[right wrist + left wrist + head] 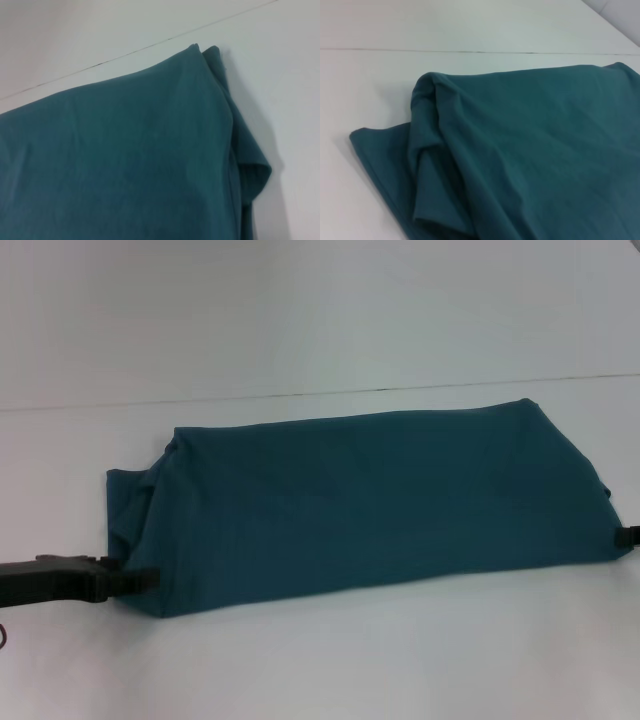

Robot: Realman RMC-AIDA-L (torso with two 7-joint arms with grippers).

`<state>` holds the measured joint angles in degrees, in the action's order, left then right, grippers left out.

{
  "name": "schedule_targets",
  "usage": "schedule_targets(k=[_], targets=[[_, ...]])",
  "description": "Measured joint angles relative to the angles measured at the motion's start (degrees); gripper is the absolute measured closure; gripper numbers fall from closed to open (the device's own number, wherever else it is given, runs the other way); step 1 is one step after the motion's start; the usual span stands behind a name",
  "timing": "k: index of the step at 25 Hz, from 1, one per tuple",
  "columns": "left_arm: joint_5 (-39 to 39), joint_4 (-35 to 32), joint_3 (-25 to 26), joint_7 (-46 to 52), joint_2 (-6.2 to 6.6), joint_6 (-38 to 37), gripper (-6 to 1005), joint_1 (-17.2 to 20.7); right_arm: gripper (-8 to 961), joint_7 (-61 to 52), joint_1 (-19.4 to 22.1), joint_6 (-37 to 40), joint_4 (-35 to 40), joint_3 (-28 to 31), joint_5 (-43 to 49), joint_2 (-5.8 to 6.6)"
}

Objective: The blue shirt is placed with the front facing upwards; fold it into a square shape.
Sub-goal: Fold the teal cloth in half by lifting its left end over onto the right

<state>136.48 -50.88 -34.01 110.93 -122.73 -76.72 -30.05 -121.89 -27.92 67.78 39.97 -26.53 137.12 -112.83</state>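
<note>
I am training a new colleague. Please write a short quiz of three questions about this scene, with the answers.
1. True or false: the print on the shirt is showing.
2. Where is the left gripper? A) at the shirt's near corner on the robot's left B) raised high above the table C) at the shirt's far edge
3. Fill in: the right gripper is at the shirt's ____ end.

Key: 1 false, only plain cloth shows; 2 A; 3 right.
</note>
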Motion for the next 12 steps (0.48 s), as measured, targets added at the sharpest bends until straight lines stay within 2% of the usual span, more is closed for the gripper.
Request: schedule_targets(k=[5, 12], targets=[[0.0, -0.06, -0.2, -0.2, 0.03, -0.53, 298, -0.13, 951, 0.12, -0.01, 0.0, 0.0, -0.01, -0.02, 0.0], [0.0, -0.05, -3.93, -0.15, -0.32, -0.35, 331, -0.5, 949, 0.17, -0.03, -0.02, -0.15, -0.01, -0.02, 0.0]])
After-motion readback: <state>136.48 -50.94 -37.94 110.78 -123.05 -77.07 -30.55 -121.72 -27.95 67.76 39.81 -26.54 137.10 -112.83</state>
